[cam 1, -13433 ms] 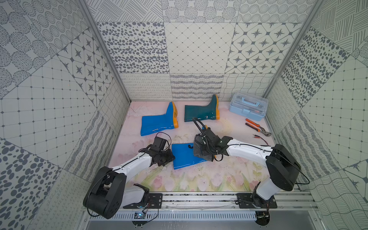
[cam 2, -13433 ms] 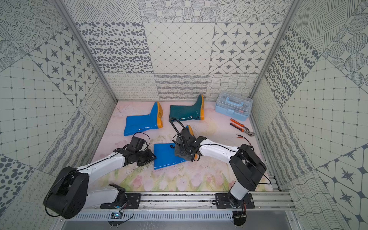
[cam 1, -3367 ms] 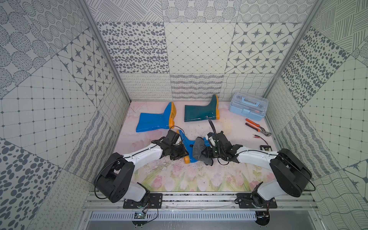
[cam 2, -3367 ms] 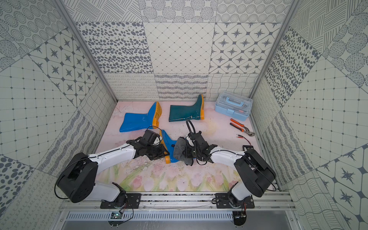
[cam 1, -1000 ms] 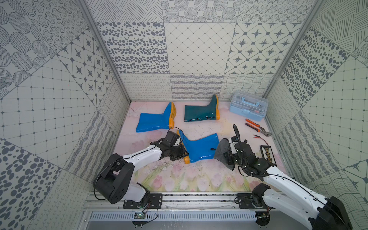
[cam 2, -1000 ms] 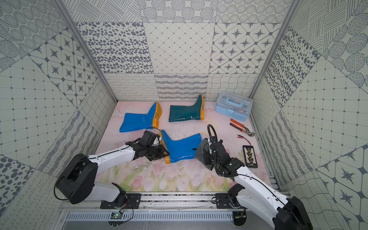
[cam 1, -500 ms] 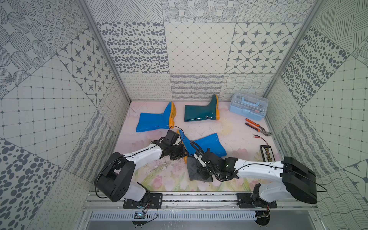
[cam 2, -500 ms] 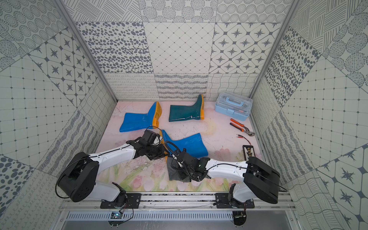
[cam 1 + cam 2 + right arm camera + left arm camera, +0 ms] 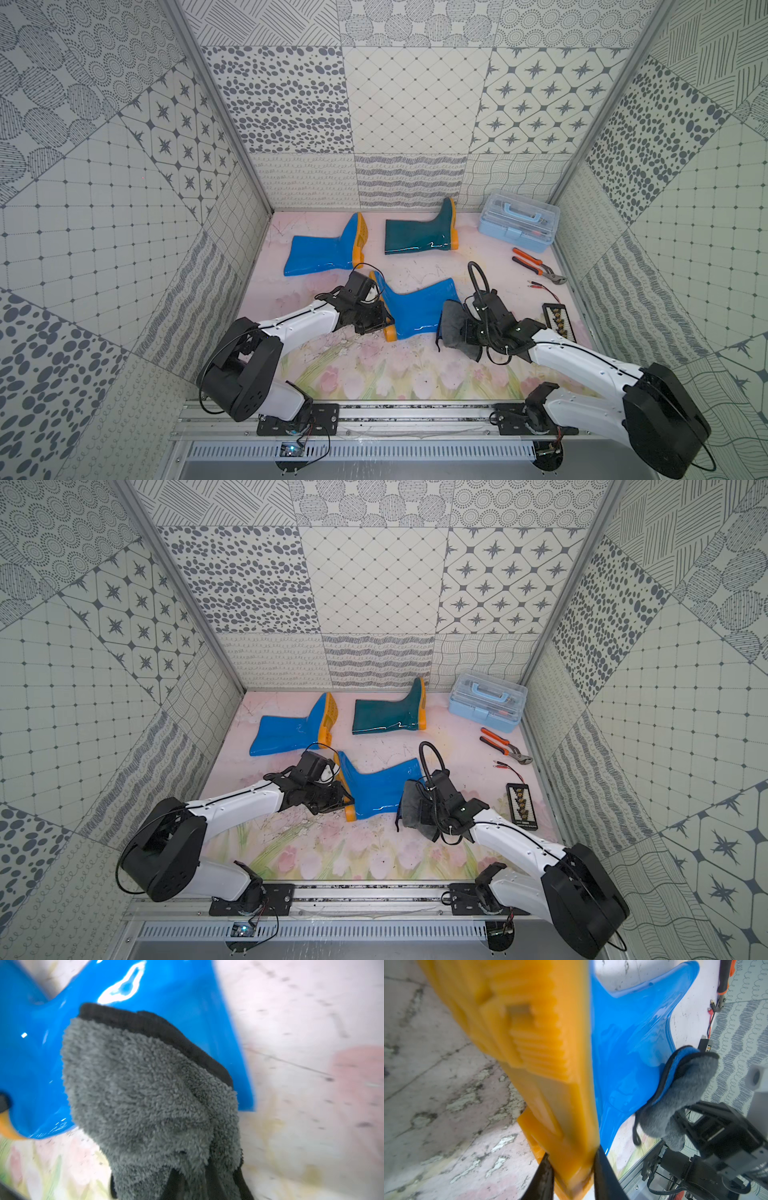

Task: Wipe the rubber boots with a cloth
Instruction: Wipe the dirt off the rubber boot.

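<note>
The cloth (image 9: 454, 328), clenched in the right gripper (image 9: 207, 1186), is up from lower centre onto the central blue boot (image 9: 419, 307), whose orange sole (image 9: 539, 1064) the left gripper (image 9: 571, 1174) clamps; the upper blue boot (image 9: 320, 255) and the teal boot (image 9: 415, 241) likely await wiping.

No text, label, brand or number can be read. A moulded patch on the orange sole of the blue boot (image 9: 629, 1043) is blurred; marks on the small black board (image 9: 558, 319) are too small.

What lies on the surface (image 9: 415, 374)
The cloth (image 9: 453, 330) touches the near boot (image 9: 419, 309) at its right end; behind lie the left rear boot (image 9: 320, 255), right rear boot (image 9: 415, 241), toolbox (image 9: 517, 226) rightmost.
</note>
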Controlling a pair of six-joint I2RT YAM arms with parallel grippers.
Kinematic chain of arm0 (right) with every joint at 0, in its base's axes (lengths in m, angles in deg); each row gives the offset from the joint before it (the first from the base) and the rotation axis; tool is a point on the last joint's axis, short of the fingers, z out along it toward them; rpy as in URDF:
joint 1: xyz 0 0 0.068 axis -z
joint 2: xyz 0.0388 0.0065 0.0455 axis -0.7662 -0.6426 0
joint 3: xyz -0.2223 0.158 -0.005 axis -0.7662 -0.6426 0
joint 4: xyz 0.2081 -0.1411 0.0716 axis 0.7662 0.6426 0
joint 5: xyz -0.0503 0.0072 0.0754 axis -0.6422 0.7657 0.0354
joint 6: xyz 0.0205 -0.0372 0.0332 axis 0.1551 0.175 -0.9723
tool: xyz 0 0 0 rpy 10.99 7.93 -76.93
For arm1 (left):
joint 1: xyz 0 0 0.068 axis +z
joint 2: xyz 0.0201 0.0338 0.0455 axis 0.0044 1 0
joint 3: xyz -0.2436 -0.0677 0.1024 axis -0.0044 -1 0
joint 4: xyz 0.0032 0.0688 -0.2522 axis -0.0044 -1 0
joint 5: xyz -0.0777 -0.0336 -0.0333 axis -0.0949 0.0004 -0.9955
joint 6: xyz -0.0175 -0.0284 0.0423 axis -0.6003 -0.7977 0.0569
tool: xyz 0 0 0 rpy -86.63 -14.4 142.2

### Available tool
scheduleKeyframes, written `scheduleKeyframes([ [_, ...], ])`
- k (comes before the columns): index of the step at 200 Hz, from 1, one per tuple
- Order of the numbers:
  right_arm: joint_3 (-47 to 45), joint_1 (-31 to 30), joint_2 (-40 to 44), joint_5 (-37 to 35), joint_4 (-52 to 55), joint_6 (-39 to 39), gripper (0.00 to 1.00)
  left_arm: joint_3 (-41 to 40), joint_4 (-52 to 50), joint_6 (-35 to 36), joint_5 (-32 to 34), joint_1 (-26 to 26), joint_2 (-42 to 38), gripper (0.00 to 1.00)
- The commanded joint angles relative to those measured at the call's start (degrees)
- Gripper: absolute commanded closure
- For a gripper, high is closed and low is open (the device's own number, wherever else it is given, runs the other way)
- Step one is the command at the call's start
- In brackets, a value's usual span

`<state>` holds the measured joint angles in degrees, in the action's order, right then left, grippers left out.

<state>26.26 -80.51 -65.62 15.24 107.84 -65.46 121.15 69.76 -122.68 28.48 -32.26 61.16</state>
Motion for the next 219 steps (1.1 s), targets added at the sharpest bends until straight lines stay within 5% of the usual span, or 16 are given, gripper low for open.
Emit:
scheduleKeyframes([
  [1,0.4,4.4,0.1,2.0,5.0,1.6,1.0,-0.9,-9.7,4.4,9.1,-0.2,3.0,1.0],
  [51,12.7,0.3,5.1,-0.8,9.5,4.5,1.0,-1.2,-17.0,9.1,9.3,-0.2,1.4,1.0],
  [84,24.3,0.1,-5.4,0.9,7.3,9.7,1.0,-3.1,-26.3,7.6,13.8,-0.7,-3.5,1.0],
  [127,36.9,-2.8,-24.3,16.6,-6.1,12.3,1.0,0.9,-33.8,9.0,18.4,-2.1,-9.3,1.0],
  [193,52.7,-11.0,-49.0,38.6,-21.9,11.8,1.0,3.0,-28.7,21.6,14.7,-2.6,-6.4,1.0],
  [219,55.6,-11.4,-54.7,40.2,-23.4,11.3,1.0,4.3,-29.1,22.7,16.1,-2.6,-3.5,1.0],
])
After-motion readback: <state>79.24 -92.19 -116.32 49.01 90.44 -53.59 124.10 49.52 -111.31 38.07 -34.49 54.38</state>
